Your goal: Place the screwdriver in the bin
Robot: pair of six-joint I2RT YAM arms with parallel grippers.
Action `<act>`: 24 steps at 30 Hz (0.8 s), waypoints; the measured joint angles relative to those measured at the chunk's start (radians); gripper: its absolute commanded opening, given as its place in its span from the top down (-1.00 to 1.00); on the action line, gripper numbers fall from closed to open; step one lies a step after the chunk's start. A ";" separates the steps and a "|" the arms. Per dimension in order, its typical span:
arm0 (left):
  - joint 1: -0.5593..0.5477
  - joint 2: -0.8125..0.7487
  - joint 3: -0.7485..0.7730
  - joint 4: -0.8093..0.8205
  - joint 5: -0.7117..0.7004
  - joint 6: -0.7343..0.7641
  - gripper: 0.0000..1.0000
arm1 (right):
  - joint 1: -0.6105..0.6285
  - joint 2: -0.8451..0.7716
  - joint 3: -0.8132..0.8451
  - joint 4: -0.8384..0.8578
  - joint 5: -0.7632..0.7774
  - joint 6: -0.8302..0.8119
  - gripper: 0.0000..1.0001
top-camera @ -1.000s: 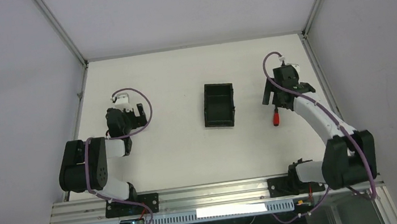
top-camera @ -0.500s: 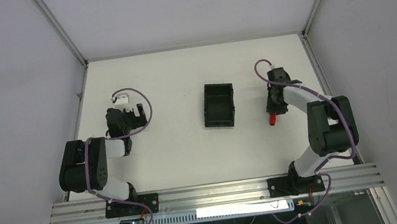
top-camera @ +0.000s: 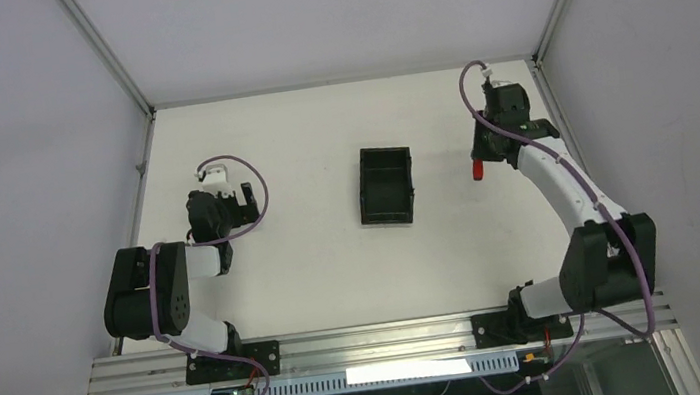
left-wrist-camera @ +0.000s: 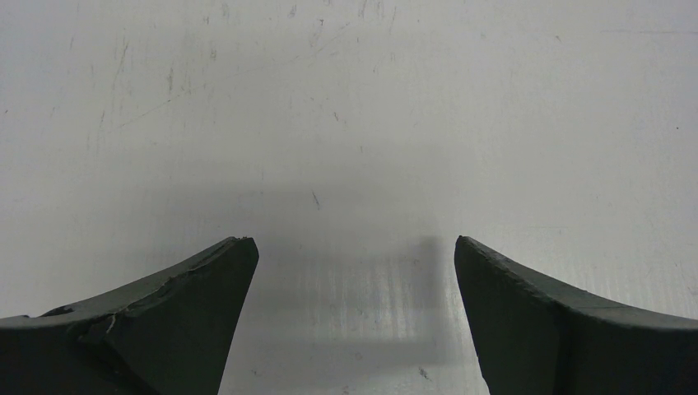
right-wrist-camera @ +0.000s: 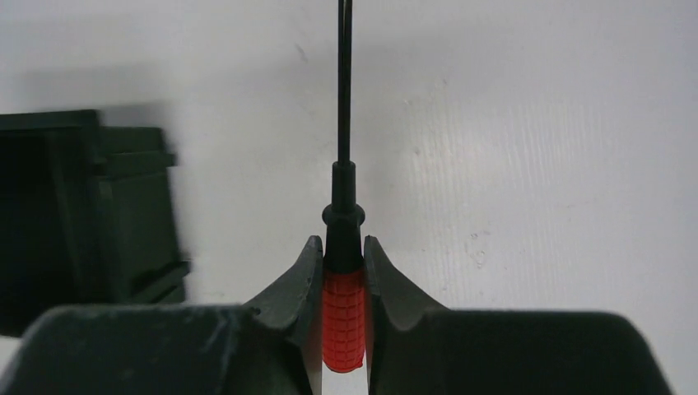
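White matt table (top-camera: 314,262) forms the work surface; the wrist cams show it finely scratched. At the near edge an aluminium rail (top-camera: 374,341) carries both arm bases. L, R and far sides are closed by pale grey wall panels (top-camera: 18,148), w/ metal frame posts (top-camera: 106,51) rising from the far corners. Purple cables (top-camera: 260,183) loop along each arm.

View differences:
- Top cam: shows the whole layout.
  - L gripper (top-camera: 226,205) sits L of ctr.
  - Bin (top-camera: 366,194) is at table ctr, its long side running near to far.
  - R gripper (top-camera: 482,153) is at far R, well apart from the bin.
  - Of the screwdriver (top-camera: 476,171) only the red handle end shows; the shaft is hidden under the gripper.
- L wrist cam: L gripper (left-wrist-camera: 354,247) fingers are spread wide w/ nothing between them, bare table beyond.
- R wrist cam: R gripper (right-wrist-camera: 342,251) fingers are pressed onto the red handle of the screwdriver (right-wrist-camera: 343,309), pinching it from both sides. The dark collar and thin shaft show only here. A corner of the bin (right-wrist-camera: 123,206) sits at the L edge of frame, apart from the tool.

Orientation:
- Long axis is in line w/ the R gripper fingers.
- Shaft points straight ahead, away from the wrist cam; the tip is cut off by the frame top.
- Handle butt points back toward the wrist; in the top cam it faces the near edge.
- Whether the tip touches the table: cannot tell.
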 measured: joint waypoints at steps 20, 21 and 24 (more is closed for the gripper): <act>0.000 0.000 0.000 0.000 0.000 0.000 -0.98 | 0.436 0.033 0.190 0.055 -0.217 -0.088 0.65; 0.000 0.000 0.000 0.000 0.000 0.000 -0.98 | 0.445 0.053 0.190 0.061 -0.214 -0.093 0.63; 0.000 0.000 0.000 0.000 0.000 0.000 -0.98 | 0.472 0.121 0.190 0.079 -0.196 -0.112 0.58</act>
